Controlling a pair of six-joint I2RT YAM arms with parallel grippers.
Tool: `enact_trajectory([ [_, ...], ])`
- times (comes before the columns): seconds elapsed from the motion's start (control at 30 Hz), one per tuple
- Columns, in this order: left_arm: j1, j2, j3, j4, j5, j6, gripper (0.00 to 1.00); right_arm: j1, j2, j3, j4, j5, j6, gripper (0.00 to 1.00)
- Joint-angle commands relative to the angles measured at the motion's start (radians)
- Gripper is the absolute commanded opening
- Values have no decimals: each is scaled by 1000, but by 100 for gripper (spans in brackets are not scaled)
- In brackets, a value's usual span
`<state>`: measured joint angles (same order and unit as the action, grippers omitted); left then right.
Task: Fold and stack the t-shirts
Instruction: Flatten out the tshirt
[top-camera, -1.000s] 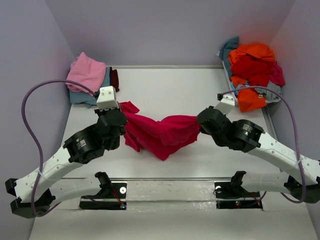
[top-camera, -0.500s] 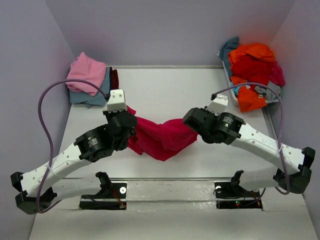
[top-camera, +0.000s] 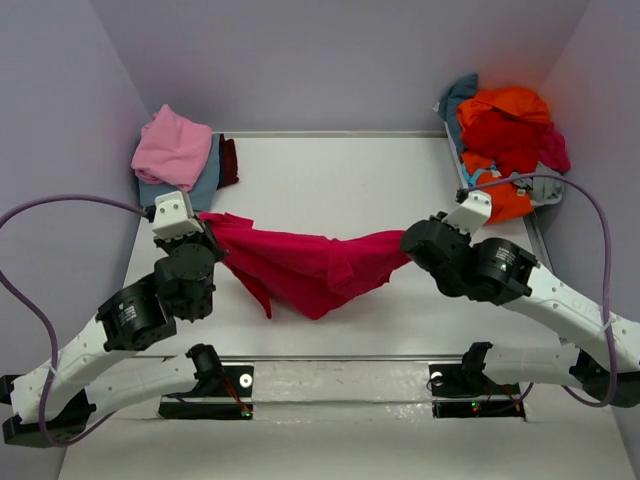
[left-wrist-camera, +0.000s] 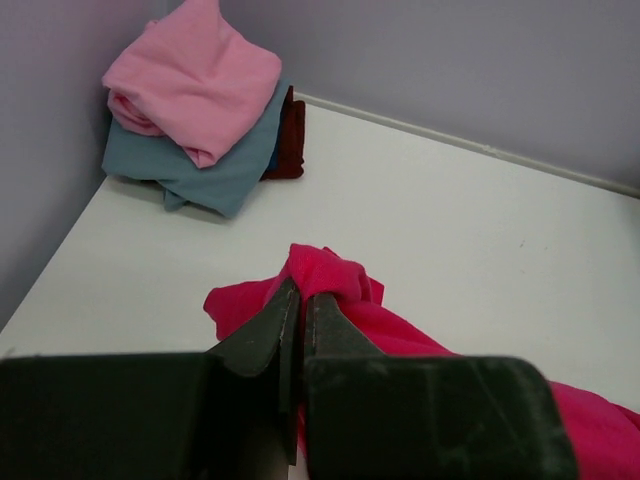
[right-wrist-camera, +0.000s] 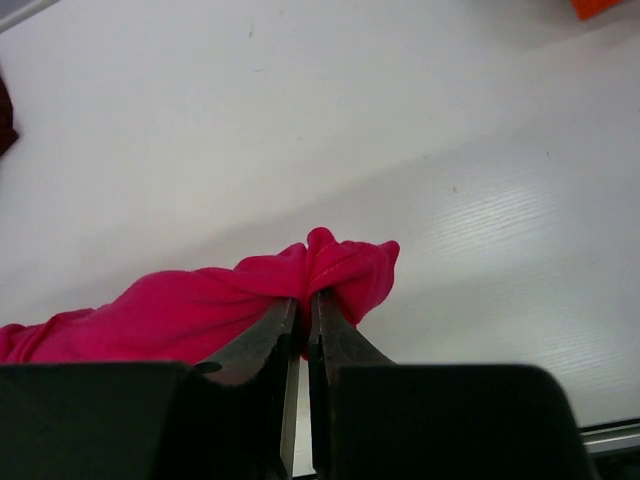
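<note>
Table (top-camera: 350, 170) white, boxed by lilac walls (top-camera: 60, 120) at left, back and right of the frame. Tee (top-camera: 300, 265), magenta-red, strung across mid-frame in the top view, sagging at the centre, lowest folds apparently on the table. Pile (top-camera: 505, 135) of loose tees, orange and red uppermost, heaped at upper right. Stack (top-camera: 178, 150) of folded tees, pink over blue over maroon, at upper left against the wall. Clamped on the tee's left end, just below the stack: left gripper (top-camera: 205, 235). Clamped on the right end, below the pile: right gripper (top-camera: 408, 248). In both wrist views, fingers (left-wrist-camera: 262, 335) closed with a bunch of cloth squeezed between.

Step, by judgement: spreading the tee ahead of folding, not yet flat. Next move likely calls for drawing the ends further apart to take out the sag, then lowering evenly onto bare table, both grips firm so no end slips.

Room: wide open table up-frame of the tee, less toward the bottom edge. Left end near stack and left wall, so little margin for an outward pull and some risk of brushing the stack. Somewhat more bare table on the right before pile and table edge.
</note>
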<state>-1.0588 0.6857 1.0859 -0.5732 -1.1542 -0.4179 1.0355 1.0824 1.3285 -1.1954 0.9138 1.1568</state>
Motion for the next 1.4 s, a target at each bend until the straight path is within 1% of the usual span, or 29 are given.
enact_trajectory([
  [0.0, 0, -8, 40, 103, -102, 68, 6, 5, -19, 55, 109, 91, -101, 7],
  [0.03, 0, -14, 48, 146, -104, 123, 6, 5, -22, 70, 129, 95, -133, 7],
  [0.17, 0, -23, 57, 231, -99, 220, 6, 5, -21, 113, 169, 109, -198, 7],
  [0.23, 0, -22, 54, 275, -72, 264, 6, 5, -13, 135, 186, 109, -235, 7],
  [0.33, 0, -3, 48, 273, -45, 257, 6, 5, 22, 158, 162, 119, -227, 7],
  [0.37, 0, 12, 40, 259, -33, 234, 6, 5, 62, 162, 142, 123, -197, 7],
  [0.43, 0, 26, 28, 243, -4, 212, 6, 5, 88, 155, 114, 119, -154, 7],
  [0.47, 0, 29, 26, 231, 5, 200, 11, 5, 90, 152, 106, 116, -140, 7],
  [0.5, 0, 31, 25, 219, 10, 189, 22, 5, 90, 150, 100, 112, -129, 7],
  [0.53, 0, 25, 23, 202, 16, 182, 35, 5, 86, 147, 96, 106, -117, 7],
  [0.57, 0, 18, 19, 197, 16, 179, 40, 5, 80, 141, 99, 105, -117, 7],
  [0.6, 0, -4, 16, 194, 16, 174, 58, 5, 71, 137, 102, 106, -120, 7],
  [0.63, 0, -20, 6, 208, 16, 186, 70, 5, 53, 135, 117, 108, -141, 7],
  [0.67, 0, -32, 6, 217, 14, 186, 70, 5, 45, 135, 118, 109, -144, 7],
  [0.7, 0, -58, -3, 232, 8, 200, 76, 5, 36, 141, 122, 118, -158, 7],
  [0.73, 0, -67, -12, 240, 7, 211, 78, 5, 36, 152, 119, 125, -163, 7],
  [0.9, 0, -69, -17, 242, -12, 215, 83, 5, 57, 196, 99, 140, -181, 7],
  [1.03, 0, -48, -40, 263, -13, 209, 85, 5, 66, 225, 154, 134, -258, 7],
  [1.1, 0, -31, -61, 308, 4, 203, 87, 5, 70, 250, 194, 125, -313, 7],
  [1.13, 0, -23, -98, 334, 17, 211, 88, 5, 71, 255, 210, 119, -333, 7],
  [1.2, 16, 32, -124, 390, 80, 217, 88, 5, 82, 274, 232, 103, -371, 7],
  [1.23, 38, 73, -109, 369, 106, 197, 88, 5, 89, 284, 224, 100, -367, 7],
  [1.27, 106, 171, -81, 280, 184, 104, 88, 5, 103, 290, 202, 99, -352, 7],
  [1.3, 106, 220, -54, 279, 185, 40, 87, 5, 109, 293, 201, 99, -339, 7],
  [1.33, 158, 268, -17, 200, 274, -49, 87, 5, 113, 294, 169, 102, -324, 7],
  [1.37, 170, 328, -17, 208, 345, -62, 86, 5, 114, 291, 152, 102, -295, 7],
])
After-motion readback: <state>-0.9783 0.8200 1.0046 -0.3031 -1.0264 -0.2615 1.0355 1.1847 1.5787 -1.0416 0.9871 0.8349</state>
